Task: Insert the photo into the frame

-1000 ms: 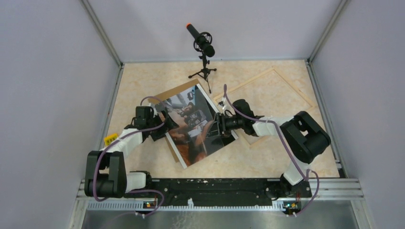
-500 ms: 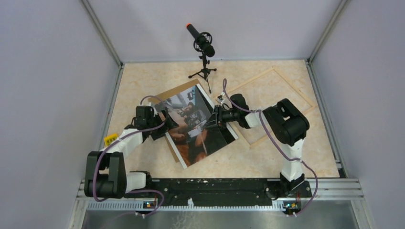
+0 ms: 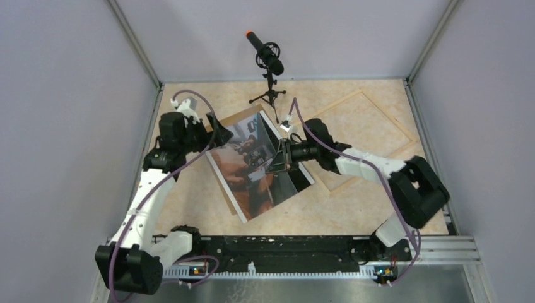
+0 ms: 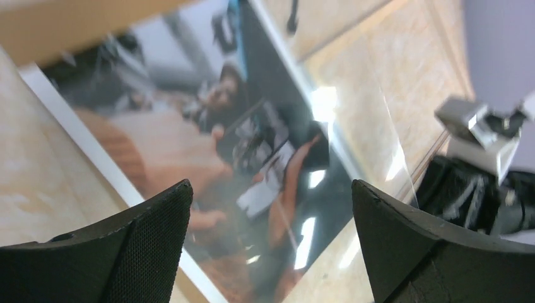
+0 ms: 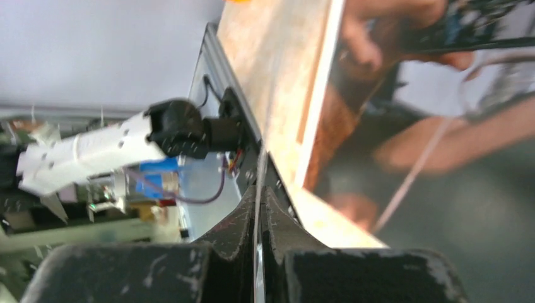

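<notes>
The photo [image 3: 249, 170] lies face up on a brown board [image 3: 235, 120] in the middle of the table; its dark picture and white margin [image 4: 94, 148] fill the left wrist view. A thin clear sheet [image 4: 385, 139] stands lifted over the photo's right side. My right gripper [image 3: 284, 158] is shut on that sheet's edge, which runs edge-on between the closed jaws [image 5: 260, 192]. My left gripper [image 3: 217, 131] hangs open above the photo's far left corner, with nothing between its fingers [image 4: 270, 186]. The pale wood frame [image 3: 388, 115] lies flat at the back right.
A black microphone on a small tripod [image 3: 269, 63] stands at the back centre, just beyond the board. Grey walls with metal rails close the table on the left, back and right.
The right gripper's jaws have shut on the clear sheet's edge. The left arm has risen and swung back-left, from the photo's left edge to above its far corner, still open.
</notes>
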You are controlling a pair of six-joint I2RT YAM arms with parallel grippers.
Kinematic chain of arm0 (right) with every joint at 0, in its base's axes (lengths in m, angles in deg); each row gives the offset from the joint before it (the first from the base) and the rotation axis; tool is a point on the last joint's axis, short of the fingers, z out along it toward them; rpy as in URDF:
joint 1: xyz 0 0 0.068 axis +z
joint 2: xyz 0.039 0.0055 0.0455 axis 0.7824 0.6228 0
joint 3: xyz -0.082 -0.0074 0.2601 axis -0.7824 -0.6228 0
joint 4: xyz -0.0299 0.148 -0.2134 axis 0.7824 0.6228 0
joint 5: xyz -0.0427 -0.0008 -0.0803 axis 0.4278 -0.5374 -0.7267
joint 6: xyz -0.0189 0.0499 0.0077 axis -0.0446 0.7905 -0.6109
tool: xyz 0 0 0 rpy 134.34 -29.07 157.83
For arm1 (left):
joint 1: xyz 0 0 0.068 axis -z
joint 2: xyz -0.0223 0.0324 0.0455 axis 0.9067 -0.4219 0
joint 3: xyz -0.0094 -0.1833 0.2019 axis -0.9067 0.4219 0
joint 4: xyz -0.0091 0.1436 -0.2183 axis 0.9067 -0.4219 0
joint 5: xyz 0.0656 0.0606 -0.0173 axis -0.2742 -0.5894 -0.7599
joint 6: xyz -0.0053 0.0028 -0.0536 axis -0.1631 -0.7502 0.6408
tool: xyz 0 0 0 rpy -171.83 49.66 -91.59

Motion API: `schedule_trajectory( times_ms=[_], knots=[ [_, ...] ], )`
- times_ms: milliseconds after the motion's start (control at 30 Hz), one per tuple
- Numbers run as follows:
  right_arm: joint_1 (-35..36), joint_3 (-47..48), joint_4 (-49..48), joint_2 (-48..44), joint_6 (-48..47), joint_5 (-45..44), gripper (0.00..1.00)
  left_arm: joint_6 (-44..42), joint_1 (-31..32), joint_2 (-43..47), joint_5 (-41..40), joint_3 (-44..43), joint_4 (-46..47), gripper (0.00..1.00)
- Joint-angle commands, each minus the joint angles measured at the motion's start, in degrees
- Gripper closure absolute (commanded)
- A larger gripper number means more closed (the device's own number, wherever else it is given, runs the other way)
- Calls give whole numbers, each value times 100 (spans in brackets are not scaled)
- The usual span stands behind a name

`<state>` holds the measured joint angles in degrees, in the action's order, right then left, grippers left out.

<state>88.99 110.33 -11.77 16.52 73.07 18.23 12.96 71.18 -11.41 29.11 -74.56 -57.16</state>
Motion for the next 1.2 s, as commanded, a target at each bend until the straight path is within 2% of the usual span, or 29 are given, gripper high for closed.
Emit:
schedule_trajectory(
  times_ms=[0,100,167,267,433,533,633,733,800,1000,1167],
  knots=[
    [34,-596,633,-1579,-289,-414,100,-637,11,394,-526,-791,-450,2],
    [-92,-1315,108,-2451,669,-524,100,-720,11,372,-638,-997,-446,1],
    [-200,-1825,-456,-2937,1664,-500,100,-706,15,302,-569,-1092,-404,1],
    [-506,-2462,-1047,-3655,2621,-519,100,-580,11,198,-368,-1203,-311,2],
    [-1641,-2577,585,-4884,2644,-817,100,-381,16,68,-9,-1252,-64,2],
    [-2759,-2693,934,-5427,2630,-660,100,-279,34,16,201,-1322,16,2],
    [-3446,-2636,688,-5322,2411,-323,100,-186,91,-39,350,-1427,149,2],
    [-3727,-2400,462,-4825,2014,-296,100,-128,199,-175,444,-1562,252,2],
    [-3926,-2351,-35,-4423,1975,-361,100,-89,306,-320,489,-1676,287,2],
    [-4362,-2042,-795,-3620,1613,-1117,100,51,864,-606,557,-1856,578,2],
    [-4452,-1912,-985,-3060,1315,-1619,100,-375,1590,-1027,328,-1973,501,2]
  ],
)
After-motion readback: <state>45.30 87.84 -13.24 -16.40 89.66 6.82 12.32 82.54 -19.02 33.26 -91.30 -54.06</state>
